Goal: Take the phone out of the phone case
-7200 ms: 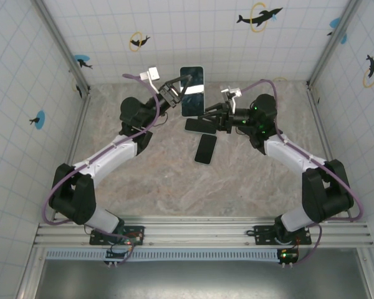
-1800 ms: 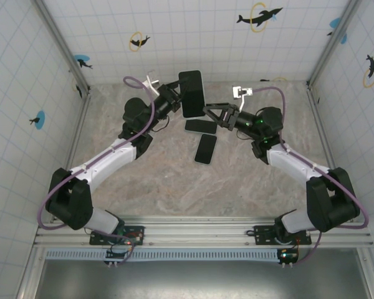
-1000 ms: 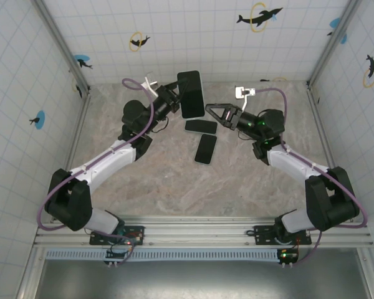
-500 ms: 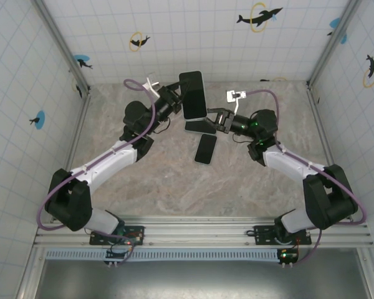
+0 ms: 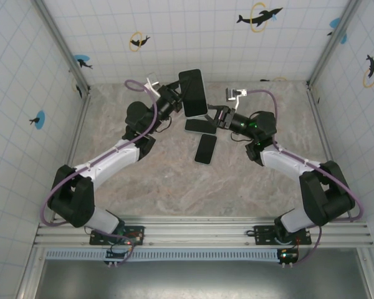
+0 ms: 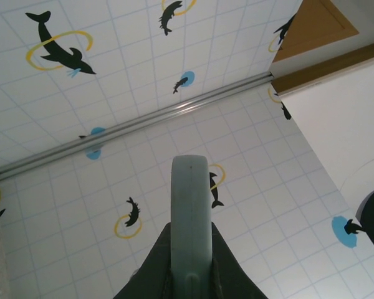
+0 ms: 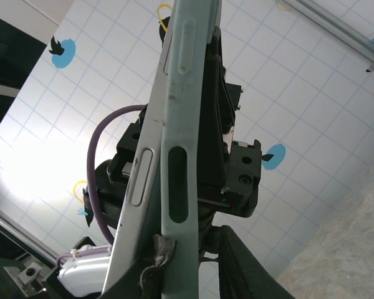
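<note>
My left gripper [image 5: 177,94] is shut on the pale grey-blue phone case [image 6: 190,199] and holds it raised over the back of the table, the phone [image 5: 193,92] in it with its dark screen up. Its fingers [image 6: 156,261] clamp the case edge-on. My right gripper [image 5: 215,116] is at the lower right corner of the held phone. There its jaws [image 7: 190,255] sit on either side of the edge, open, with a gap beside the case [image 7: 177,143]. The phone's silver side [image 7: 137,180] stands slightly apart from the case near my fingers.
Two more dark phones lie on the marbled table below the held one, one [image 5: 201,126] just under the right gripper and one [image 5: 206,148] a little nearer. Tiled walls close in the back and both sides.
My right gripper is still at the held phone's lower right corner. The left gripper has kept its hold in place.
</note>
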Tool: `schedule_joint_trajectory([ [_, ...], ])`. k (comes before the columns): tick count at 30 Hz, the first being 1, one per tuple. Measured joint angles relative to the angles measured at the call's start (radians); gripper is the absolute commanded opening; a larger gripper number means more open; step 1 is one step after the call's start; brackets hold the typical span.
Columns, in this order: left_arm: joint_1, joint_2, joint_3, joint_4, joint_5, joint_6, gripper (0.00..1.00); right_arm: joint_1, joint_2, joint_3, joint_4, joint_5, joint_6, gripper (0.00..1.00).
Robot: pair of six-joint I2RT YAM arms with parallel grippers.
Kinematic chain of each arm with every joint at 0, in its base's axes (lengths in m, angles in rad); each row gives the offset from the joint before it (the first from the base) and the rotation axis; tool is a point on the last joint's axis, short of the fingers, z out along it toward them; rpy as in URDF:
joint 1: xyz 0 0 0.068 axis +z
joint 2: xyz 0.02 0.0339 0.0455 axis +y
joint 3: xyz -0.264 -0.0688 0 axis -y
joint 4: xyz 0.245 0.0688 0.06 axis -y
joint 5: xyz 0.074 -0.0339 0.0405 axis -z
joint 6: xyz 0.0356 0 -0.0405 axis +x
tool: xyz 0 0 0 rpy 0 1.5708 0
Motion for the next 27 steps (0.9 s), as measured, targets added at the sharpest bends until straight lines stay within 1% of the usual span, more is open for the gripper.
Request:
schedule_joint_trajectory([
  [3,0.000,0.006,0.000,-0.001,0.000,0.000,0.16,0.000,0.007,0.000,0.020,0.003,0.026,0.12],
  [5,0.000,0.008,0.000,-0.002,0.000,0.002,0.27,0.000,0.010,0.000,0.031,0.005,0.042,0.10],
  [8,0.000,0.008,0.000,-0.012,0.000,0.002,0.36,-0.002,0.014,0.000,0.055,0.012,0.064,0.07],
  [11,0.000,0.008,0.000,-0.026,0.001,0.002,0.54,-0.002,0.018,-0.002,0.077,0.029,0.085,0.04],
  [13,0.000,0.008,0.000,-0.042,0.001,0.005,0.63,-0.004,0.019,-0.011,0.092,0.044,0.098,0.04],
  [16,0.000,0.008,0.000,-0.072,0.000,0.013,0.72,-0.004,0.023,-0.020,0.106,0.063,0.109,0.03],
  [18,0.000,0.008,0.000,-0.099,0.000,0.020,0.75,-0.005,0.025,-0.021,0.108,0.075,0.108,0.03],
  [22,-0.002,-0.008,-0.004,-0.168,-0.011,0.025,0.76,-0.012,0.033,-0.021,0.124,0.104,0.105,0.03],
  [27,-0.035,-0.106,-0.079,-0.248,-0.063,0.027,0.75,-0.026,0.062,-0.021,0.137,0.153,0.084,0.03],
])
